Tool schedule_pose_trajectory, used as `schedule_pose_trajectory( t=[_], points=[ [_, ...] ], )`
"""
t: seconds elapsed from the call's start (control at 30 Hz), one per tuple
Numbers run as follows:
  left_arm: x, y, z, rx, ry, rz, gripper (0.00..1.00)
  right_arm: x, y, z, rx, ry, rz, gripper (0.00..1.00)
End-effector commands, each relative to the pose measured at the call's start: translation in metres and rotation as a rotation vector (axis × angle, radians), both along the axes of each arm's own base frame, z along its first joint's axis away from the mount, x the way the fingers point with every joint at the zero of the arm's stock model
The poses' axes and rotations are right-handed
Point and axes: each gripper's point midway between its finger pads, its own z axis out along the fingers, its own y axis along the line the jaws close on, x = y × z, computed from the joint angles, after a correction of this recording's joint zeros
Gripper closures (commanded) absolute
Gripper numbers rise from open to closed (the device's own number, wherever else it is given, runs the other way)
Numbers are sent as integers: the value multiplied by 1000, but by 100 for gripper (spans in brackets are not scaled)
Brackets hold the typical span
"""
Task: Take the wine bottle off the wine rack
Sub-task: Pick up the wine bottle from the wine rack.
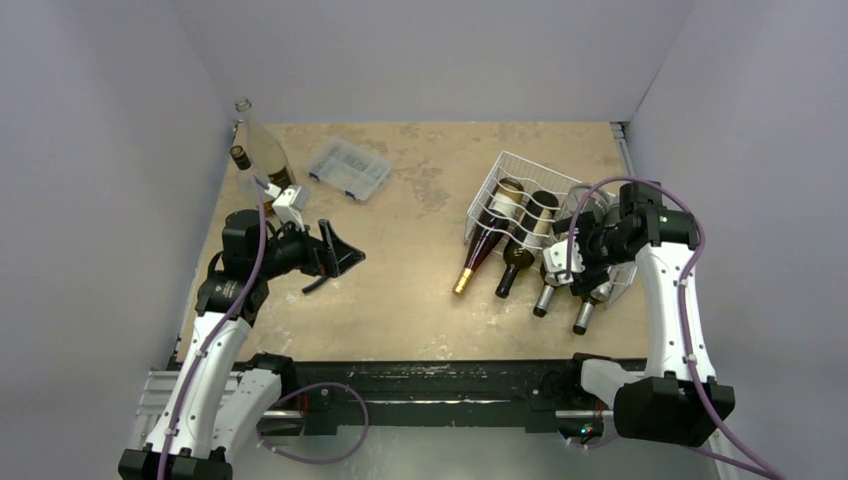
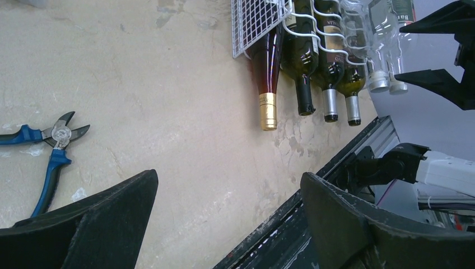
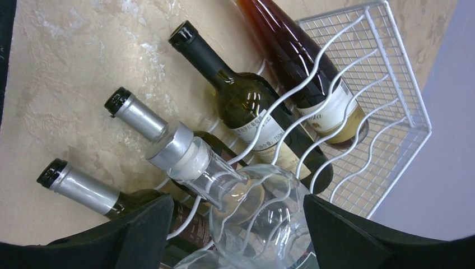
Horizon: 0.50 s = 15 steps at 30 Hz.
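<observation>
The white wire wine rack lies at the right of the table, also seen in the right wrist view. Several dark wine bottles rest in its cradles with their necks pointing toward the near edge. On top of them lies a clear glass bottle with a silver cap. My right gripper is above that bottle, jaws open, a gap showing only on the left. In the overhead view the right gripper covers most of it. My left gripper hangs open and empty over the left of the table.
Blue-handled pliers lie on the table under the left arm. A clear plastic compartment box sits at the back. Two upright bottles stand in the back left corner. The black front rail runs along the near edge.
</observation>
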Motion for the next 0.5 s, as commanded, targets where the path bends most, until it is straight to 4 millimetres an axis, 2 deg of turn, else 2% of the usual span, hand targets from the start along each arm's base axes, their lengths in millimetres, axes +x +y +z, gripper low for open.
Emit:
schedule_pose_trajectory(
  t=[0.0,0.17,0.47],
  points=[
    [2,-3,10,-10,-59,-27,0,1,4,-9,-77,-51,169,13],
    [2,-5,10,-21,-51,-41,0,0,8,-21,-84,-56,230,19],
    [1,-6,11,-29,-50,-50,0,13,6,-34,-113,-85,234,24]
  ],
)
